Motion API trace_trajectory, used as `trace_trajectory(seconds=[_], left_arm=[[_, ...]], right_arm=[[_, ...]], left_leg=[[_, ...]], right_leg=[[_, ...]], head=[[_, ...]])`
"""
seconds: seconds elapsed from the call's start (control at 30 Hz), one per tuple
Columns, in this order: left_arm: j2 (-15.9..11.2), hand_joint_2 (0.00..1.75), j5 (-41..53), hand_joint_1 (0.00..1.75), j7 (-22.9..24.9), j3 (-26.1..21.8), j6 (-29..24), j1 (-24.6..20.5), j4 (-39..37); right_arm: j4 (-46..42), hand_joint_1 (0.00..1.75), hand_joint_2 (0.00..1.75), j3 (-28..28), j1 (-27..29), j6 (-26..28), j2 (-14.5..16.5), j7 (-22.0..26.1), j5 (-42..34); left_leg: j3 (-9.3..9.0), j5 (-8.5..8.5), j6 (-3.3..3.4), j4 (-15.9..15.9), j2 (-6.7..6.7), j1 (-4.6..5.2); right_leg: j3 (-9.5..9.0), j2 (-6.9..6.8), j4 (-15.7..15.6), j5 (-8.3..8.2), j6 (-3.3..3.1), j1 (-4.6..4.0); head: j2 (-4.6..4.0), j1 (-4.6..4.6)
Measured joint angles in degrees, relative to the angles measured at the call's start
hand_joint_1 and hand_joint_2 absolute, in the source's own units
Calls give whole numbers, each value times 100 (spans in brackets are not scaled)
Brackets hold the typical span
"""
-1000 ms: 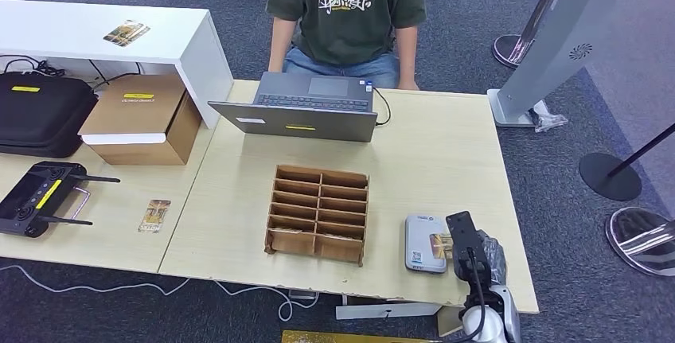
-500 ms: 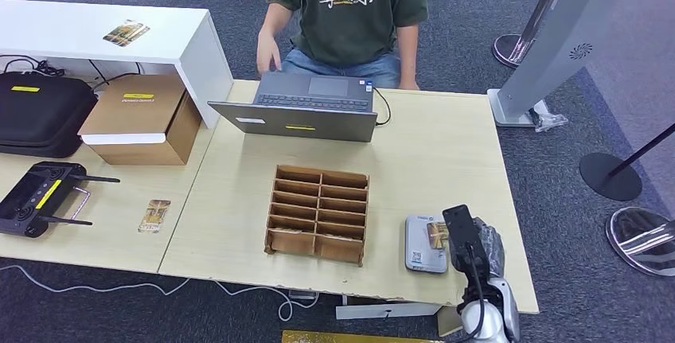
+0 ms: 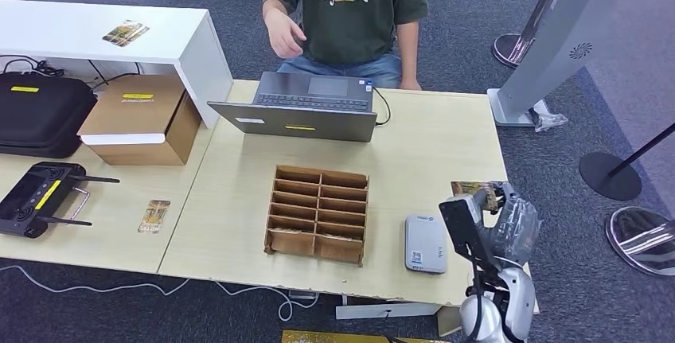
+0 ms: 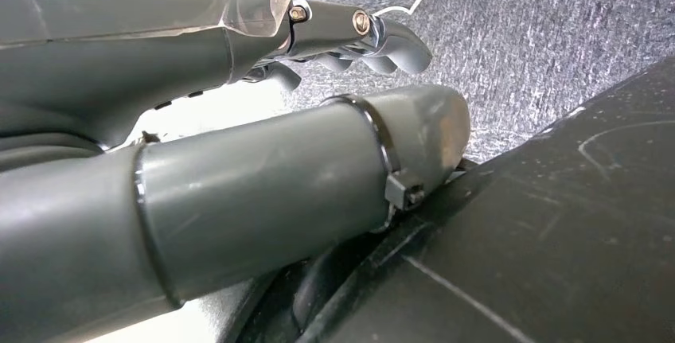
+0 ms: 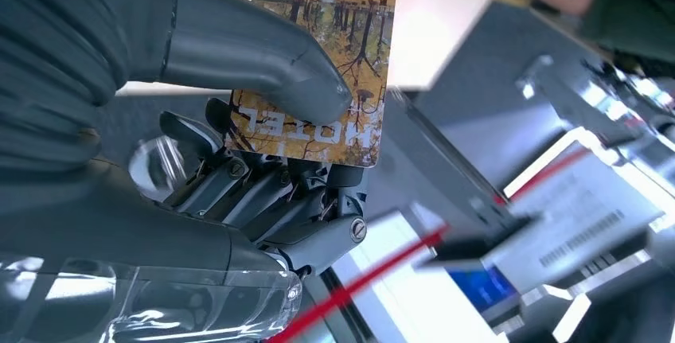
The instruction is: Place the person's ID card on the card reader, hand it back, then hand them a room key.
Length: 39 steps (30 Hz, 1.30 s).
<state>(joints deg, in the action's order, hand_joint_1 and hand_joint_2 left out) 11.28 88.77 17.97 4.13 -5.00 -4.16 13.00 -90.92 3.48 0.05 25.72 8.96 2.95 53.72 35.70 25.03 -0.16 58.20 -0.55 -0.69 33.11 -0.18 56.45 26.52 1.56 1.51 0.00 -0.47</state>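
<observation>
Card's up off the card reader (image 3: 425, 243) now, pinched in the right hand (image 3: 495, 200) just beyond it, read seemingly done, hand-back and room key still ahead.

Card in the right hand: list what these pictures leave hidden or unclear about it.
- Card front, right wrist view: thumb covers some lettering; the frame edge cuts off its far end.
- Card, head view: too small to read.
- Right hand, head view: partly behind the black wrist camera.
- Background, right wrist view: blurred.
</observation>
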Motion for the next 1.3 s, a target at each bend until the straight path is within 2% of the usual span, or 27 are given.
trace_trajectory(seconds=[0.27,0.43,0.5,0.57,0.63,0.73,0.83,0.93,1.07,1.17,1.23,1.3], left_arm=[[0,0,2,0,-63,20,179,-50,0],[-13,0,2,0,-130,121,329,-101,0],[-21,0,2,0,-158,149,369,-115,0],[-27,0,2,0,-182,163,394,-125,0],[-32,0,2,0,-197,174,405,-129,0],[-39,0,2,0,-214,201,411,-135,0],[-48,0,2,0,-246,235,432,-145,0],[-56,0,-4,0,-318,251,461,-156,0],[-105,0,-48,0,-492,307,516,-178,0],[-131,0,-101,0,-527,384,557,-193,0],[-140,0,-112,0,-540,415,570,-200,0],[-142,0,-107,0,-543,437,584,-209,0]], right_arm=[[-551,175,175,-150,140,1154,-1,35,2116],[-824,175,175,-199,125,1274,-88,202,3150],[-962,175,175,-141,87,1277,-146,556,3183],[-1075,175,175,28,29,1277,-131,1194,3185],[-1162,175,175,262,-54,1277,-43,1861,3185],[-1223,175,175,620,-240,1277,104,2541,3185],[-1234,175,175,960,-451,1276,200,2930,3185],[-1202,175,175,1141,-606,1274,227,3006,3185],[-1078,175,175,1196,-777,1274,226,2845,3185],[-876,175,175,1093,-904,1274,145,2303,3187],[-654,175,175,820,-1039,1274,-60,1546,3188],[-301,175,175,238,-1351,1273,-412,225,3190]], left_leg=[[-2,3,-4,0,0,0],[-2,3,-3,0,-1,0],[-2,3,-3,0,-1,0],[-2,3,-3,0,-1,1],[-2,3,-3,0,-1,1],[-2,3,-3,0,-1,0],[-2,2,-3,0,-1,0],[-2,2,-3,0,-1,0],[-1,2,-3,0,-1,0],[0,2,-3,0,-1,0],[3,2,-3,0,0,1],[3,0,-2,0,6,2]], right_leg=[[-1,1,0,3,-1,0],[-2,-1,0,2,-1,0],[-2,-1,0,2,-1,0],[-2,0,0,2,-1,1],[-2,0,0,2,-1,1],[-2,-1,0,2,-1,0],[-2,-1,0,2,-1,0],[-3,-1,0,2,-1,0],[-3,-1,1,2,-1,0],[-4,0,1,2,-1,0],[-5,2,2,1,-1,0],[-4,9,4,-3,-1,1]], head=[[0,0],[0,-1],[0,1],[0,1],[0,-1],[0,-1],[0,-1],[0,-1],[0,0],[0,-1],[0,-1],[0,1]])
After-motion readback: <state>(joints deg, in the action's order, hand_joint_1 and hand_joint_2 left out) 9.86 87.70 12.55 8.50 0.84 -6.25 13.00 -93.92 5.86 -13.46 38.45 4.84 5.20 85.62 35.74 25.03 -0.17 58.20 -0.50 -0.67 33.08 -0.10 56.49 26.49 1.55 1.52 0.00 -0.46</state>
